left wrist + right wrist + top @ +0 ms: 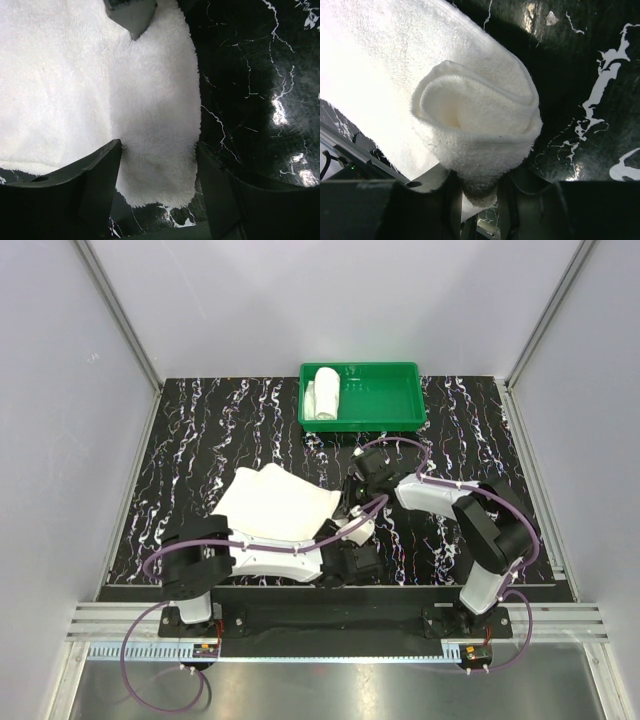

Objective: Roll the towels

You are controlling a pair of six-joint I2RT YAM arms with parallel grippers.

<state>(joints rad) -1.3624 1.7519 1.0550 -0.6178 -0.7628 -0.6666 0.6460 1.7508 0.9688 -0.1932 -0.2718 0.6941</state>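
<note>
A large white towel [275,502] lies partly spread on the black marbled table, its right end rolled into a loose coil [475,125]. My right gripper [480,185] is shut on the lower edge of that coil, and the cloth is pinched between its fingers. My left gripper [159,146] is open and straddles the rolled strip [157,125], one finger [95,175] on each side. In the top view the two grippers meet at the roll [356,531]. A smaller towel [323,393], rolled up, lies in the green tray [395,400].
The green tray stands at the back centre of the table. Grey walls and aluminium posts close in the sides and back. Both arm bases sit on a rail at the near edge [330,615]. Purple cables loop round both arms.
</note>
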